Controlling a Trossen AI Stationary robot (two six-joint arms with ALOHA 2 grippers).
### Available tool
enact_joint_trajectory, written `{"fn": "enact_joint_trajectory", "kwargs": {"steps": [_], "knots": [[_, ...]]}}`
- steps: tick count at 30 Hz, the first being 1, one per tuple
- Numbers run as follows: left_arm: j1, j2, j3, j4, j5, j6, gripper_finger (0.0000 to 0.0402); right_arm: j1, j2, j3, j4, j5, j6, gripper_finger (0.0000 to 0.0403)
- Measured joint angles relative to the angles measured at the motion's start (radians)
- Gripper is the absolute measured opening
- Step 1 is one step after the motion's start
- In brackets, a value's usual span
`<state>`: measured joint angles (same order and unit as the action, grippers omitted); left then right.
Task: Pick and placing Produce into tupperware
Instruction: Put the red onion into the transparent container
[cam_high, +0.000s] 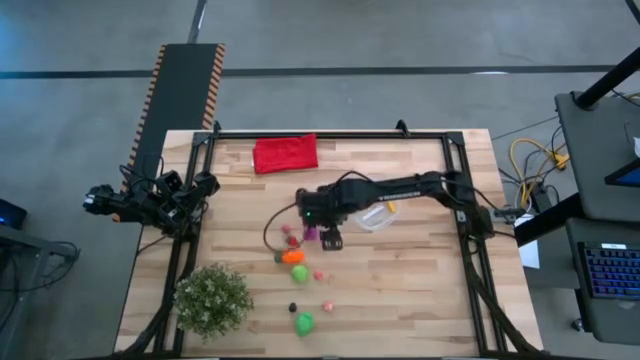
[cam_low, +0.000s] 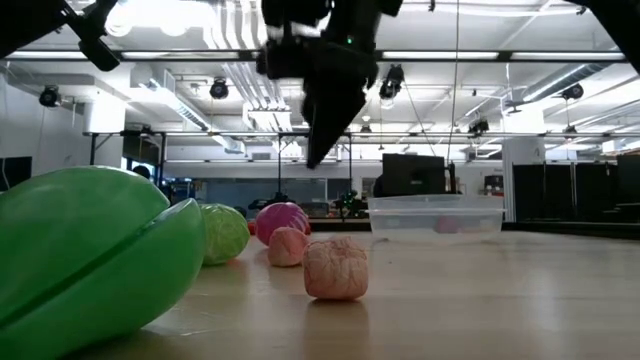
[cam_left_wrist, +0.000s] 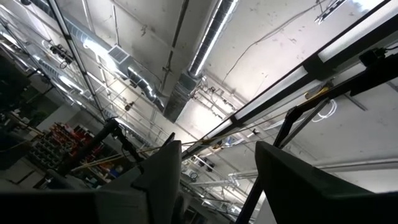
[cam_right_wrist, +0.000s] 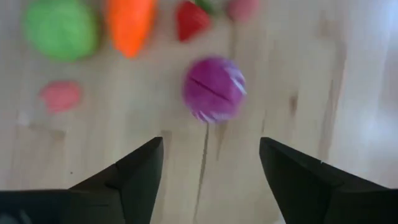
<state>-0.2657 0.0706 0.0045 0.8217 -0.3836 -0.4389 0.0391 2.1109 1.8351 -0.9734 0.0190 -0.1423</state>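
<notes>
The clear round tupperware (cam_high: 375, 219) stands on the table near the middle, partly under my right arm. Left of it and nearer lies loose produce: a magenta ball (cam_right_wrist: 214, 88), a red piece (cam_high: 291, 240), an orange one (cam_high: 293, 256), green balls (cam_high: 300, 273) and several pink bits (cam_high: 327, 306). My right gripper (cam_high: 330, 241) hangs open over the table, pointing down, with the magenta ball just ahead of its fingertips (cam_right_wrist: 143, 163) and nothing between them. My left gripper (cam_left_wrist: 217, 174) waits open over the table's left edge, pointing up at the ceiling.
A red cloth (cam_high: 285, 154) lies at the far edge. A bushy green potted plant (cam_high: 212, 298) stands at the near left corner. A larger green piece (cam_high: 303, 323) lies near the front edge, close to the low camera (cam_low: 90, 255). Bare wood shows on the table's right half.
</notes>
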Motion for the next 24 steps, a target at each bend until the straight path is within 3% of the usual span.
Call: {"fn": "enact_joint_trajectory", "kwargs": {"steps": [10,24], "knots": [[0.0,0.001,0.0,-0.001,0.0,0.0,0.0192,-0.001,0.005,-0.027,0.128,0.008,-0.312,0.0282],[0.0,0.001,0.0,0.0,-0.001,-0.002,0.0192,-0.011,0.027,-0.085,0.236,0.004,-0.408,0.0326]]}}
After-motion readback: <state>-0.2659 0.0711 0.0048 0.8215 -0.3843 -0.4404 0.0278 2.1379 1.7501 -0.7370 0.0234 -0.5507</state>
